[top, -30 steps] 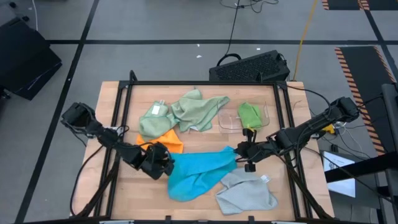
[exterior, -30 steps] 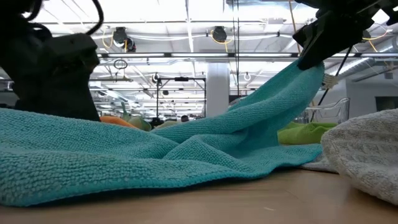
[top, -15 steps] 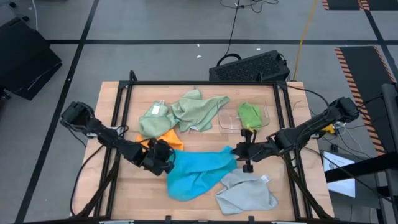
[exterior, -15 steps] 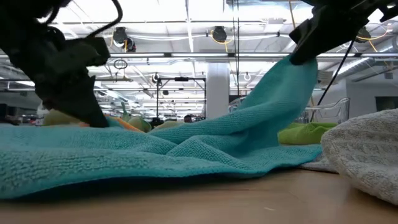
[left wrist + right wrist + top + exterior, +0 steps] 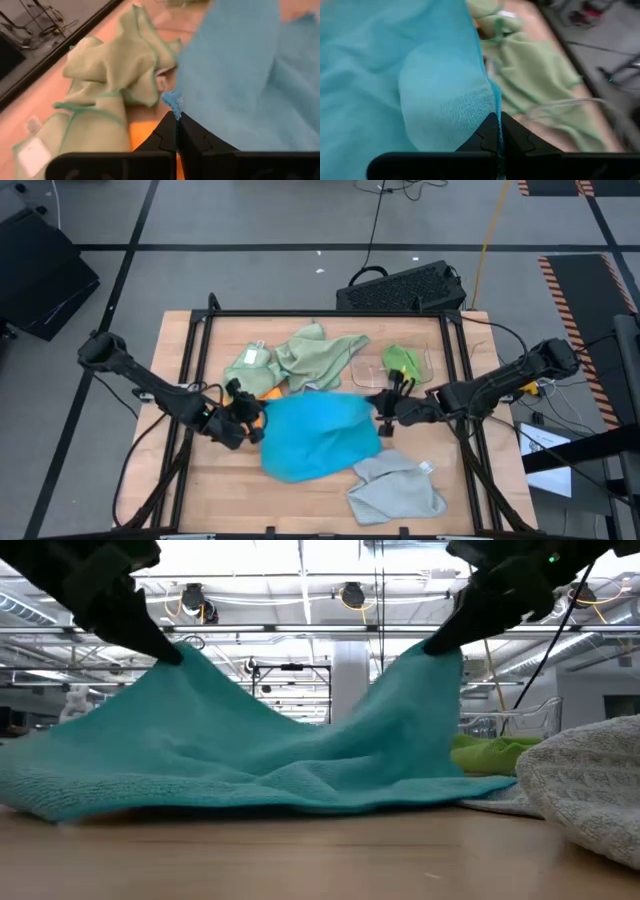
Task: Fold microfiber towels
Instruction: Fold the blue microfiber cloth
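The bright blue towel (image 5: 318, 435) is held up by its two far corners between my grippers, and its near part (image 5: 250, 790) lies on the table. My left gripper (image 5: 252, 416) is shut on the left corner and my right gripper (image 5: 384, 408) on the right one. Two pale sage green towels (image 5: 305, 358) lie crumpled behind it, with an orange towel (image 5: 271, 392) partly under the blue one. A bright green towel (image 5: 401, 363) lies in the clear tray. A light grey towel (image 5: 398, 490) lies at the near right. My left gripper pinches the blue towel's far left corner (image 5: 172, 101) between its two fingers, slanting down from the table's left. The corner is lifted clear (image 5: 182, 654) and the cloth slopes down from it to the table. My right gripper pinches the blue towel's far right corner by its hemmed edge (image 5: 495, 102) between its two fingers, slanting down from the table's right. That corner is raised (image 5: 438, 648) and the cloth hangs from it to the table.
A clear shallow plastic tray (image 5: 428, 365) stands at the far right of the wooden table (image 5: 215, 480). A dark frame rail (image 5: 190, 360) runs around the table. A black case (image 5: 405, 288) lies beyond the far edge.
My left gripper has shut on the blue towel's left corner, rolled, and risen toward the far edge with it. My right gripper has shifted a little toward the far edge. The crumpled towel is now spread between both raised corners; its near part stays on the table.
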Motion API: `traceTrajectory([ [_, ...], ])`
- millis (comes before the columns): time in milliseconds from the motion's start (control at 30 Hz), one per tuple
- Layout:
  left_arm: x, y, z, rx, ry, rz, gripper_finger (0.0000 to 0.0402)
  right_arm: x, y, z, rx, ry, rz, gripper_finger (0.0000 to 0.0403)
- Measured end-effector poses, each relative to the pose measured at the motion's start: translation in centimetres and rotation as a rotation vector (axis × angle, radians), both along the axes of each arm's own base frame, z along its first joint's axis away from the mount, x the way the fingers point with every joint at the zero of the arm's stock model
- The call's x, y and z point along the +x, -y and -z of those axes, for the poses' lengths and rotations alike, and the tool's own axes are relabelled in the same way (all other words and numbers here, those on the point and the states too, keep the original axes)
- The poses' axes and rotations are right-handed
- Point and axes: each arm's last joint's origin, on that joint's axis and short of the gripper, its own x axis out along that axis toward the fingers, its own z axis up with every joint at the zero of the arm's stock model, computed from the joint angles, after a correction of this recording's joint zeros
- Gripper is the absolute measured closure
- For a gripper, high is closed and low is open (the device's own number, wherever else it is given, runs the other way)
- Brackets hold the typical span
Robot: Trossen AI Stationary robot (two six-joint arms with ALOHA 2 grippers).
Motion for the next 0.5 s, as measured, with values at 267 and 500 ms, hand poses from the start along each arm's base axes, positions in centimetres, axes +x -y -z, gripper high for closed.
traceTrajectory([
  [267, -0.5, 2.4, 1.3, -0.038, -0.040, 0.080, 0.0398, -0.4, 0.7, 2.0, -0.017, 0.052, 0.052, 0.0403],
  [500, -0.4, 5.1, 3.4, -0.046, -0.072, 0.167, 0.0389, -1.1, -0.4, 3.0, 0.095, 0.050, -0.051, 0.0403],
])
